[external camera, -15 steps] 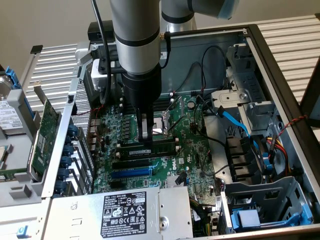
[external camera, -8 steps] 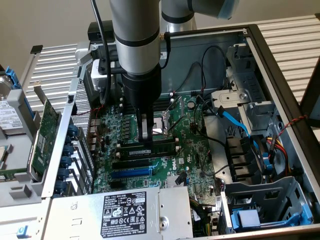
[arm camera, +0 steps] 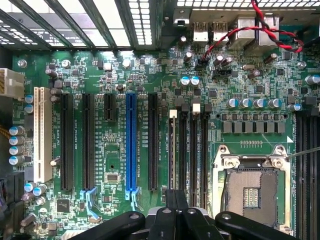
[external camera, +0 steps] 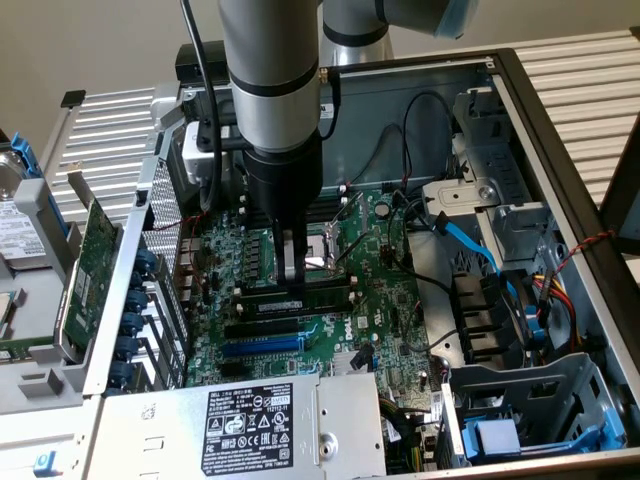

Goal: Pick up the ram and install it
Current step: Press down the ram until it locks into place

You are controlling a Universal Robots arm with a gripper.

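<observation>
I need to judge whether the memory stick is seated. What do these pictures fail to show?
1. Exterior view: the ram is seen at a slant from above, so how deep it sits is hidden.
2. Exterior view: the end clips are too small to read.
3. Wrist view: the ram shows edge-on only, one end hidden behind the gripper.

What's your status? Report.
Claw shut, tips at ram top edge. Ram upright in memory slot beside CPU socket. No obstruction seen.
</observation>
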